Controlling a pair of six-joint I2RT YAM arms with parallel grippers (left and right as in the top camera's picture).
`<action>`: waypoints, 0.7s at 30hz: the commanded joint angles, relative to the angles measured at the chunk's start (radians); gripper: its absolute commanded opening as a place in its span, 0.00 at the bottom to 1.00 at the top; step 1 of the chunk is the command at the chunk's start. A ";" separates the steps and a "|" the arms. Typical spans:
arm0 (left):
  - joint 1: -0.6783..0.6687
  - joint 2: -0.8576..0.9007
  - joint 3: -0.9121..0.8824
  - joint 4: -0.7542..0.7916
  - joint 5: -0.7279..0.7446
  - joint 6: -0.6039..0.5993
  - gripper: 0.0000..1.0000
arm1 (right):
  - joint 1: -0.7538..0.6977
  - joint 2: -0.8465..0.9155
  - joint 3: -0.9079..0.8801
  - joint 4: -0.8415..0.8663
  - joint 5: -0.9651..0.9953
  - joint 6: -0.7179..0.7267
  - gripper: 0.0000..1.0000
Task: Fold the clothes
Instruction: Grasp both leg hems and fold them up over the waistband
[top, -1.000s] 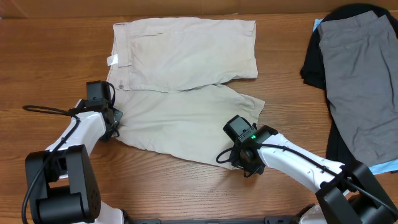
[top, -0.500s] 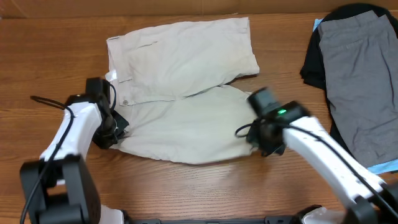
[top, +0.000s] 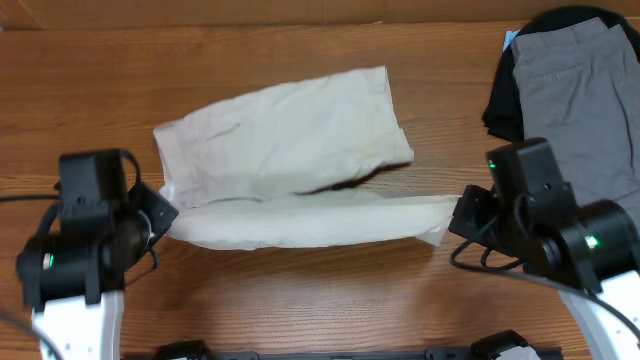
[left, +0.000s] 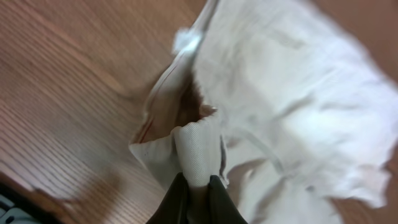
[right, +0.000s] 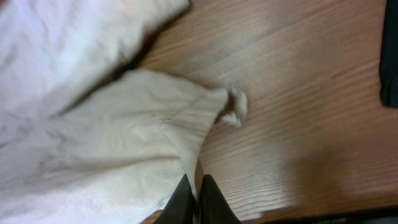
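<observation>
The cream-beige shorts (top: 290, 140) are seen at the middle of the wooden table (top: 80, 90), their near edge drawn taut between the two arms. One end is pinched in the closed fingers of the left gripper (left: 196, 186), the other in those of the right gripper (right: 198, 186). Grey shorts (top: 585, 130) are laid on a black garment (top: 500, 105) at the far right.

no readable text, labels or brands anywhere

Left gripper (left: 194, 184) and right gripper (right: 194, 188), wide apart, each clamp closed on the shorts (top: 290, 130).
</observation>
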 joint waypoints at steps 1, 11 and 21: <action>0.000 -0.042 0.022 0.005 -0.046 -0.014 0.04 | -0.008 0.020 0.023 0.098 0.022 -0.105 0.04; 0.000 0.103 0.005 0.017 -0.202 -0.209 0.04 | -0.008 0.374 0.034 0.511 -0.002 -0.328 0.04; 0.000 0.347 0.005 0.200 -0.342 -0.291 0.04 | -0.051 0.572 0.088 0.863 0.051 -0.443 0.04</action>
